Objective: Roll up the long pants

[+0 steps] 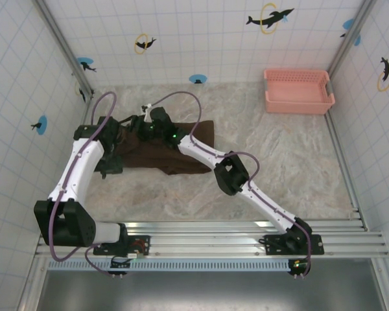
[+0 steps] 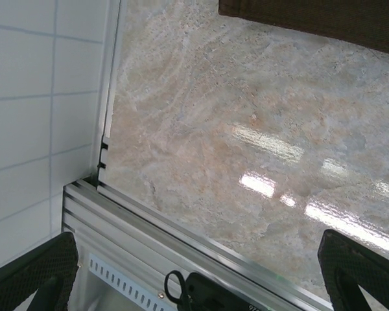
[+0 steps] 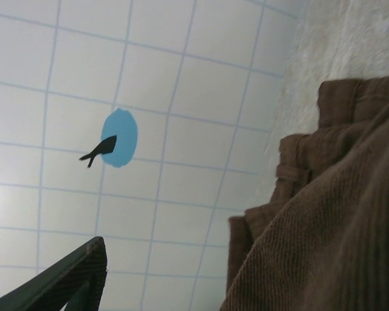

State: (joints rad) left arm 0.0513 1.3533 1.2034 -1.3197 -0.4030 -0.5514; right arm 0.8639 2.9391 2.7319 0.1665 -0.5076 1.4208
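The right gripper [image 1: 148, 124] sits low over the far edge of the dark brown soft fabric long pants [image 1: 175, 155], at the end of the cloth turned away from the pink plastic basket [image 1: 298, 103]. Its wrist camera shows one dark finger [image 3: 71, 278] free against the white tiled wall [image 3: 181, 78] with a blue dolphin sticker [image 3: 118, 137], and ribbed brown cloth bunched in stepped folds close to the lens. The other finger is hidden, but the jaws stand apart and do not pinch fabric. That bunching suggests the cloth is heaped here to form the start of a roll, though I cannot tell how many turns there are. The left gripper [image 2: 196, 236] hangs above the pale marbled table [image 1: 279, 168] with its pads wide apart and nothing between them, off the near edge of the cloth on the side farthest from the basket. It probably waits there to steady or tuck that end. The pants lie mostly flat and unrolled, well apart from the basket and nearer the arms than it, so the rolling looks barely begun
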